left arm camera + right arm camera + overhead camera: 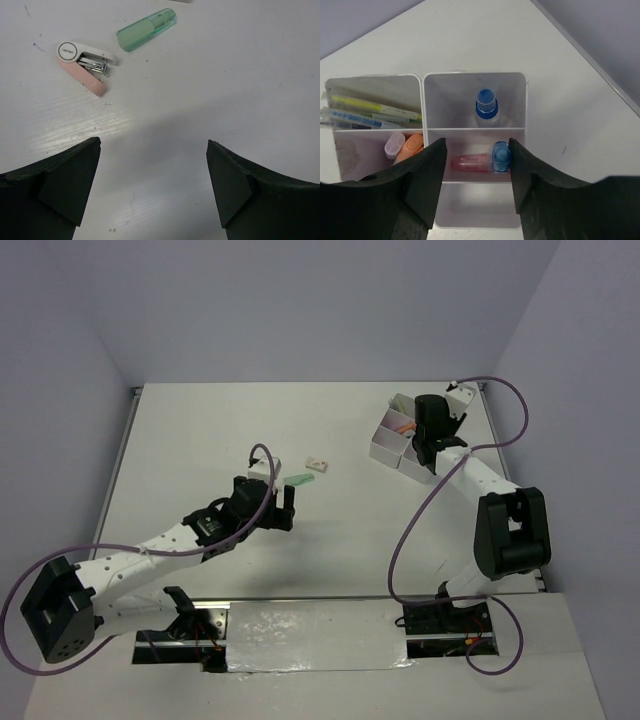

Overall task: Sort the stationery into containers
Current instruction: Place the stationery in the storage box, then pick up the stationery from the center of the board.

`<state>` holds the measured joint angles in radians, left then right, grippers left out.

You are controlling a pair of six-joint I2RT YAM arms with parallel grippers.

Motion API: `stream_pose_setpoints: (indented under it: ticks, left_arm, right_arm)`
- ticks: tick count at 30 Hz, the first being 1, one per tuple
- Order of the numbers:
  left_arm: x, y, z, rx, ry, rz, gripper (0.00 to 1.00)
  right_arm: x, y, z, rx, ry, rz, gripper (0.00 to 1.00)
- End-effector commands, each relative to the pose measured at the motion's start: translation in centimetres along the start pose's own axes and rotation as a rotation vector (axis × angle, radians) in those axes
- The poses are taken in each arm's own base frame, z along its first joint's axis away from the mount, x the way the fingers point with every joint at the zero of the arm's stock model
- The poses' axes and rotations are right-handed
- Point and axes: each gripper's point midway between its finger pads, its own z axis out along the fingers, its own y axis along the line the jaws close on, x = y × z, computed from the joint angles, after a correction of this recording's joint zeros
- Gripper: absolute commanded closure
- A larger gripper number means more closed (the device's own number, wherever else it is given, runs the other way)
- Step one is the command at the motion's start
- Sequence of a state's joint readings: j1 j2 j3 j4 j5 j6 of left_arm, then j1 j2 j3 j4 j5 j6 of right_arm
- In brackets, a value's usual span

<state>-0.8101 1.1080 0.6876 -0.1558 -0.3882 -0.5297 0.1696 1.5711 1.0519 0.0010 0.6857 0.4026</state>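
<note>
Left gripper (152, 165) is hovering over the table (240, 75), jaws spread wide, gripping nothing. Pink-white mini stapler (85, 65) is lying at its 11 o'clock, green capped marker (146, 30) just past it at 12, not touching. Farther out, right gripper (476, 145) is hanging over the white tray (525, 100), jaws parted, not pinching. Blue-capped pink marker (475, 163) is lying between them in a compartment. Thin pens (370, 107) are sitting in the 10 o'clock compartment.
</note>
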Motion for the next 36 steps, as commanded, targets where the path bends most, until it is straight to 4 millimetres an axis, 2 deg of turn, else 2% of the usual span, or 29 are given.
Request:
stream_pose_setpoints:
  ticks: [1, 3, 4, 5, 7, 8, 13, 17, 18, 19, 20, 21, 23, 26, 27, 28, 31, 34, 36]
  left_arm:
    - [-3.0, -1.5, 0.7, 0.051, -0.058, -0.031, 0.01]
    - [-4.2, -2.1, 1.1, 0.067, -0.077, -0.01, 0.01]
    - [-4.0, -2.0, 1.8, 0.058, -0.064, 0.027, 0.01]
    - [-5.1, -2.6, 1.9, 0.075, -0.08, 0.038, 0.01]
    - [-4.8, -3.2, 3.1, 0.109, -0.051, 0.112, 0.01]
    - [-5.4, -3.6, 3.4, 0.12, -0.057, 0.134, 0.01]
    - [-5.9, -3.6, 6.3, 0.139, -0.027, 0.304, 0.02]
    - [-6.6, -2.7, 8.8, 0.14, -0.002, 0.428, 0.07]
    - [-5.8, -2.1, 9.9, 0.152, 0.028, 0.482, 0.11]
    - [-5.5, -1.6, 10.5, 0.15, 0.046, 0.488, 0.11]
    - [-6.0, -1.5, 10.9, 0.157, 0.045, 0.484, 0.11]
    - [-5.2, -1.4, 12.0, 0.2, 0.07, 0.494, 0.13]
    - [-5.5, -1.2, 13.1, 0.202, 0.075, 0.507, 0.14]
    - [-4.2, 0.0, 15.7, 0.216, 0.151, 0.491, 0.18]
    - [-3.9, 0.1, 16.0, 0.231, 0.164, 0.488, 0.21]
    - [-3.3, -0.4, 16.2, 0.276, 0.183, 0.482, 0.22]
    - [-2.3, -0.3, 17.3, 0.283, 0.217, 0.474, 0.23]
    - [-1.0, 0.3, 17.9, 0.261, 0.256, 0.466, 0.25]
    - [0.1, 0.9, 18.0, 0.24, 0.29, 0.457, 0.31]
  right_arm:
    - [-2.4, 1.1, 0.1, -0.03, -0.05, 0.044, 0.36]
    - [-2.4, 1.0, -0.4, -0.044, -0.048, 0.065, 0.28]
    - [-3.1, 0.9, -1.0, -0.058, -0.062, 0.08, 0.28]
    - [-3.1, 1.0, -1.5, -0.067, -0.061, 0.082, 0.27]
    - [-4.0, 0.6, -2.6, -0.079, -0.069, 0.113, 0.26]
    - [-4.5, 0.5, -3.0, -0.091, -0.08, 0.122, 0.24]
    - [-6.5, 0.2, -6.0, -0.159, -0.085, 0.156, 0.22]
    - [-5.5, 1.3, -8.8, -0.324, -0.028, 0.134, 0.22]
    - [-5.6, 1.9, -10.1, -0.389, -0.022, 0.135, 0.22]
    - [-4.6, 1.8, -10.4, -0.41, -0.001, 0.121, 0.22]
    - [-4.5, 2.0, -10.9, -0.442, -0.002, 0.12, 0.22]
    - [-4.0, 2.3, -11.9, -0.49, 0.01, 0.112, 0.22]
    - [-3.6, 2.6, -12.9, -0.541, 0.023, 0.103, 0.22]
    - [-3.2, 3.2, -14.8, -0.613, 0.038, 0.098, 0.22]
    - [-3.5, 3.0, -15.2, -0.619, 0.027, 0.104, 0.22]
    - [-3.1, 3.7, -16.1, -0.65, 0.032, 0.086, 0.22]
    - [-3.1, 4.2, -17.3, -0.676, 0.027, 0.073, 0.22]
    - [-3.5, 4.5, -18.0, -0.695, 0.018, 0.062, 0.22]
    - [-3.8, 4.6, -18.7, -0.706, 0.013, 0.057, 0.22]
